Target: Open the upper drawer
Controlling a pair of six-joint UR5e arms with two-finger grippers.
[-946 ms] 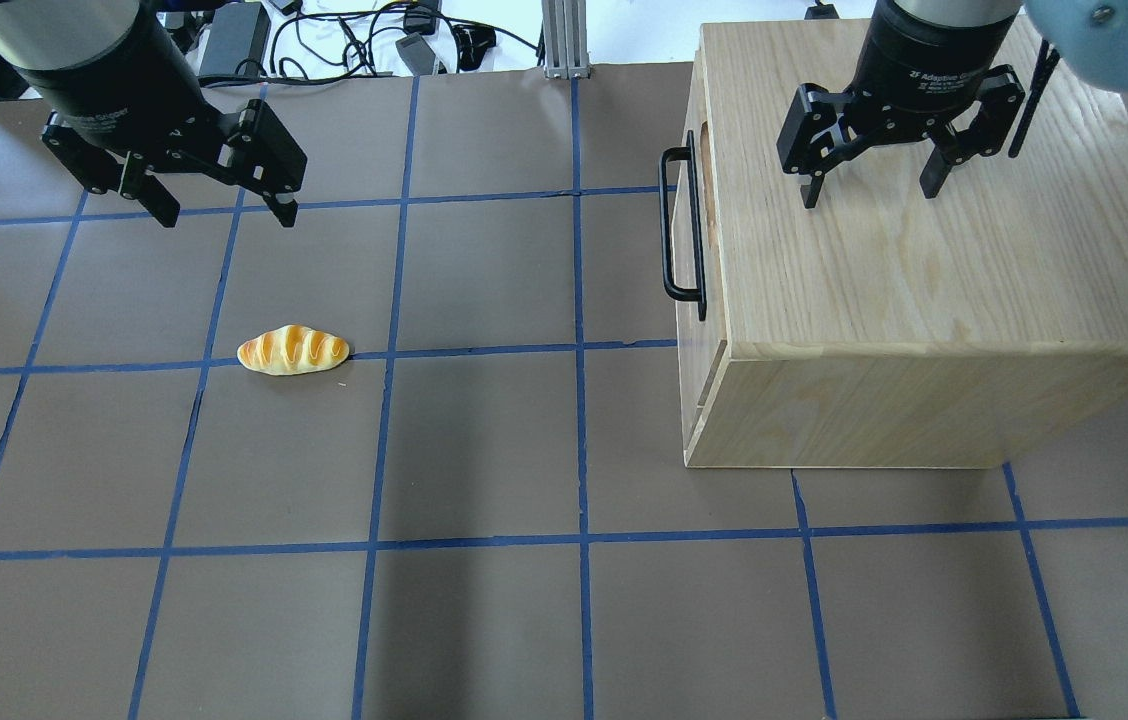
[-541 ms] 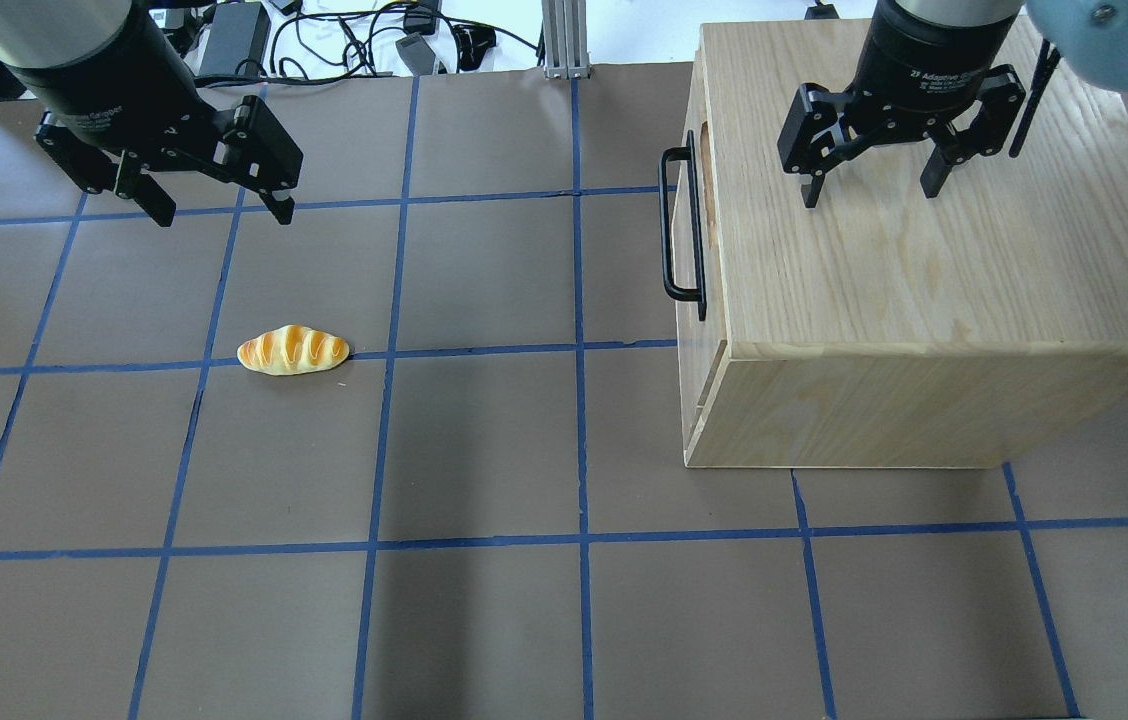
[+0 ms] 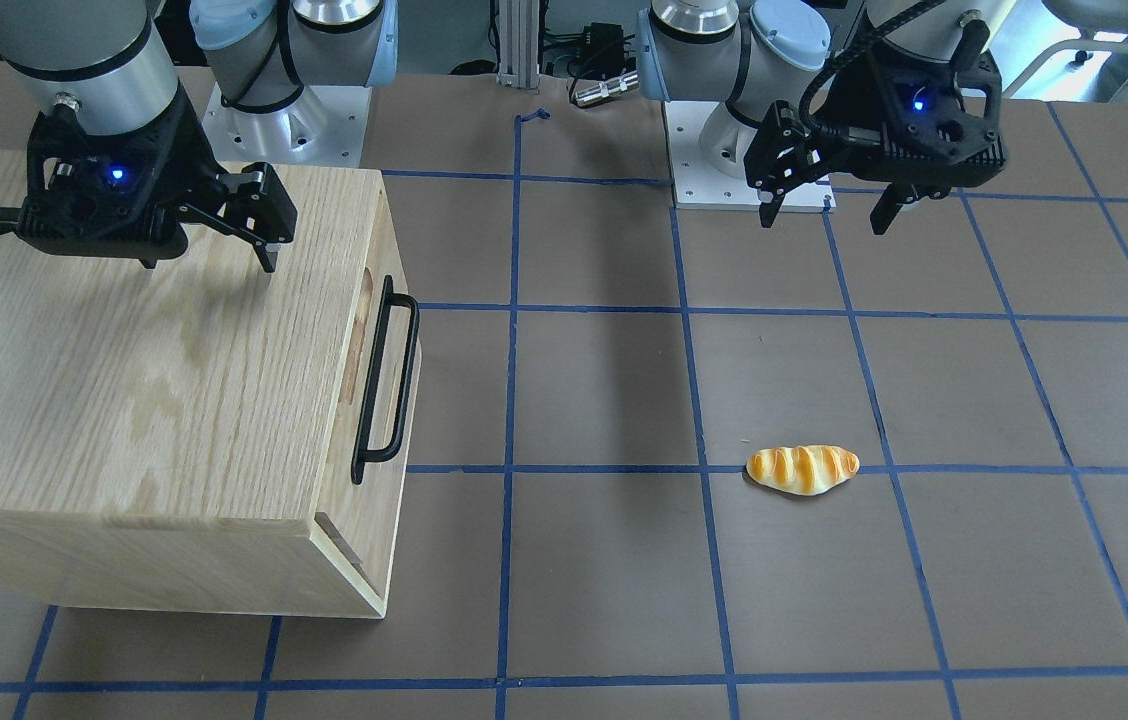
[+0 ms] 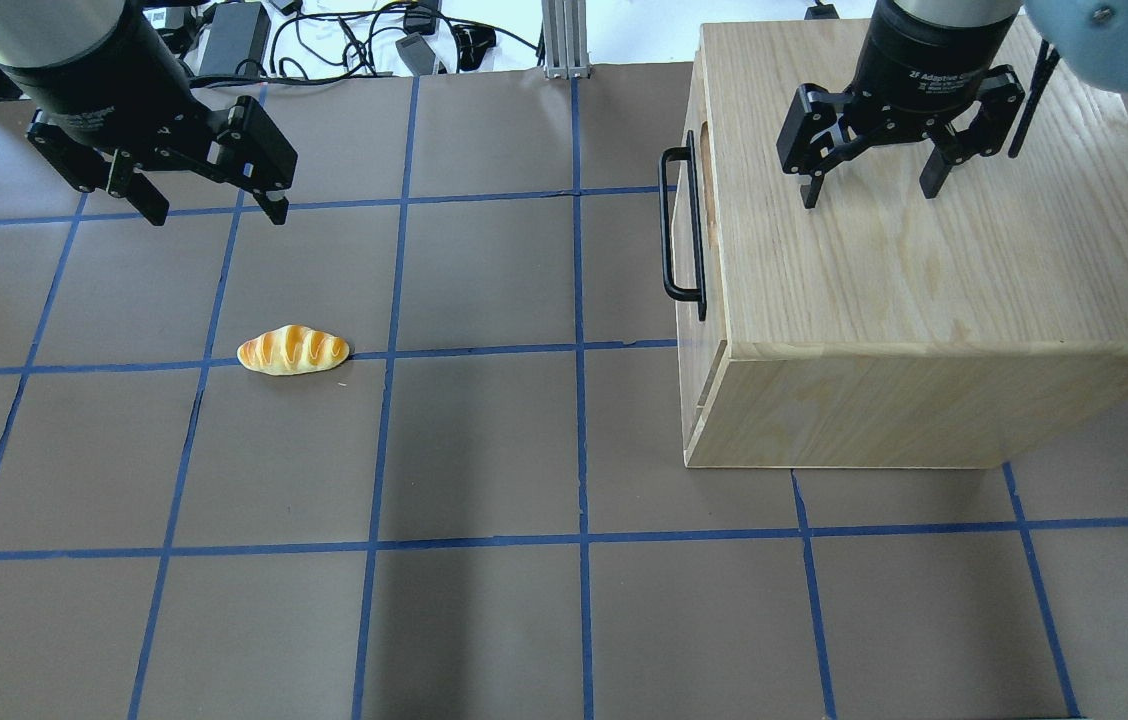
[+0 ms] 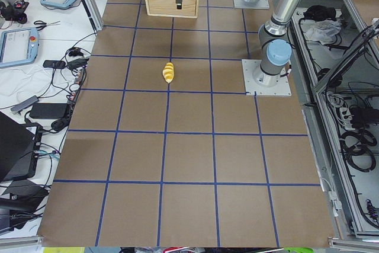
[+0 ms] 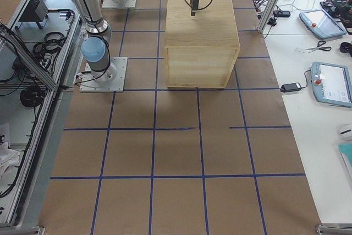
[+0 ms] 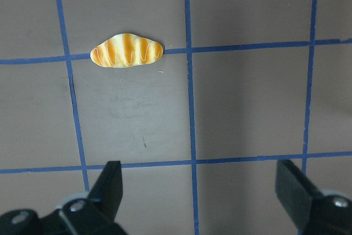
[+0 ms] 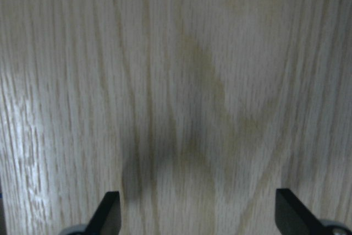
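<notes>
The upper drawer [image 4: 711,275] sat closed in the cabinet's front face, which faced the middle of the tabletop [image 4: 484,450], and its black bar handle [image 4: 666,225] was untouched. The right end effector [image 4: 869,195] hovered over the cabinet's oak-grain top [image 4: 924,260] with its fingers spread apart and nothing between them. The left end effector [image 4: 219,215] hung over bare tabletop, likewise spread and empty, well apart from the handle. We judged three risks. First, an end effector descending from above the top could strike the cabinet's front edge, because the handle lay below and beyond that edge. Second, the clearance between bar and front panel looked narrow, so a misaligned finger could jam or glance off. Third, nothing braced the cabinet, so an off-axis pull could drag the whole cabinet across the tabletop instead of extending the drawer. The toy bread roll [image 4: 294,350] lay clear of either approach. Compared with the earlier overhead frames, the left end effector had shifted slightly toward the view's upper left. The right end effector, drawer and roll were unchanged.
</notes>
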